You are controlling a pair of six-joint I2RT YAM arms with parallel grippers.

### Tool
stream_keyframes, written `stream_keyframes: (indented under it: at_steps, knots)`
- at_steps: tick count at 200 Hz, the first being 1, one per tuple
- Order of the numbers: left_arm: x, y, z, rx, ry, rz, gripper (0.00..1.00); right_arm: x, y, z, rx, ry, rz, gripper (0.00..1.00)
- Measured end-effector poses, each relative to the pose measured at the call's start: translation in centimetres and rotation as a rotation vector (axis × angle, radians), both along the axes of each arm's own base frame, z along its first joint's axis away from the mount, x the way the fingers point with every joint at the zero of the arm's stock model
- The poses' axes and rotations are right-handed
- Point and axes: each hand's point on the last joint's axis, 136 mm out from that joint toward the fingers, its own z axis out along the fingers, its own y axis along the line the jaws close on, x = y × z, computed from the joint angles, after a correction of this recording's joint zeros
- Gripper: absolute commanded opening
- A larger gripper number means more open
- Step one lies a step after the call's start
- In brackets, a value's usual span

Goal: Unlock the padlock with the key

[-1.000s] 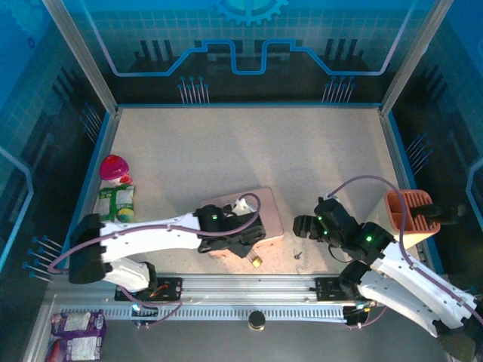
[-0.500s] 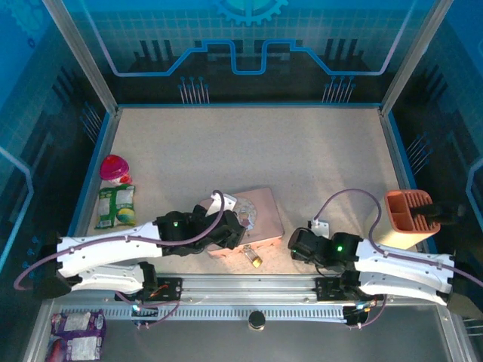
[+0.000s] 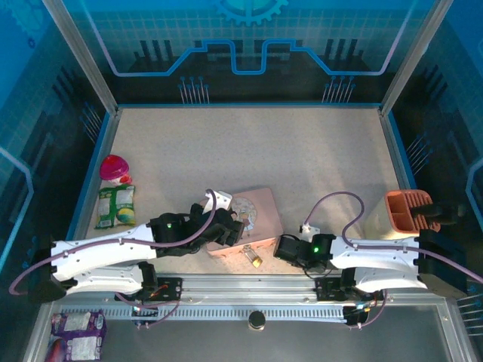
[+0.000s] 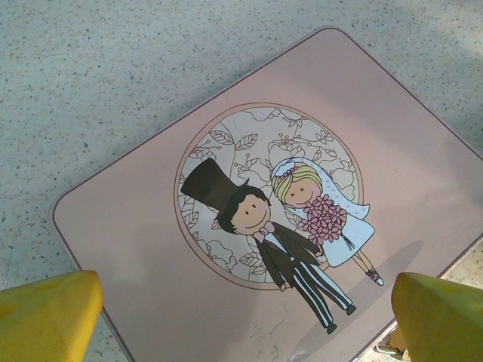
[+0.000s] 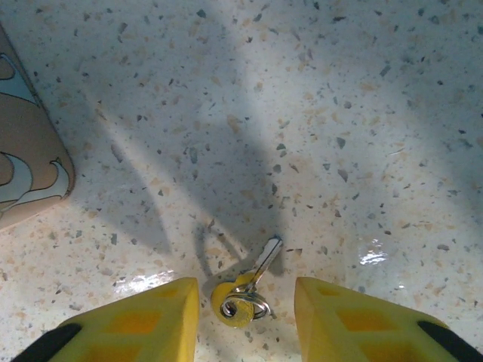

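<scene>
The padlock (image 3: 253,257), brass with a thin silver shackle, lies on the table just off the front edge of the pink tin (image 3: 260,215). My left gripper (image 3: 229,226) hovers open above the tin's cartoon couple (image 4: 279,219), its yellow fingertips (image 4: 47,313) spread wide with nothing between them. The key (image 5: 247,289), small and silvery with a ring through its yellowish head, lies flat on the speckled table. My right gripper (image 5: 245,317) is low over it and open, one yellow finger (image 5: 128,324) on each side of the key, not touching it.
An orange slotted holder (image 3: 410,215) stands at the right wall. A pink-red toy (image 3: 114,167) and a green snack pack (image 3: 117,205) sit at the left edge. The tin's corner (image 5: 23,151) lies left of the key. A metal rail (image 3: 241,290) runs along the near edge.
My right arm has dropped low and swung left, bringing its open gripper down around the key. My left gripper has shifted slightly left and back over the tin.
</scene>
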Motion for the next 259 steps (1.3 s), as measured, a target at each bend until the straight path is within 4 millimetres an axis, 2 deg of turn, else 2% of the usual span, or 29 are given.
stream_keyframes:
  at_steps: [117, 200, 259]
  knots:
    - [0.18, 0.33, 0.02, -0.003, -0.007, 0.011, 0.99, -0.07, -0.17, -0.51, 0.065, -0.018, -0.045, 0.32]
    - [0.23, 0.40, 0.16, -0.008, -0.011, 0.015, 0.99, -0.19, -0.06, -0.52, 0.029, -0.029, -0.018, 0.33]
    - [0.25, 0.60, -0.17, 0.000, -0.009, 0.019, 0.99, -0.21, -0.02, -0.56, -0.014, -0.021, -0.011, 0.28]
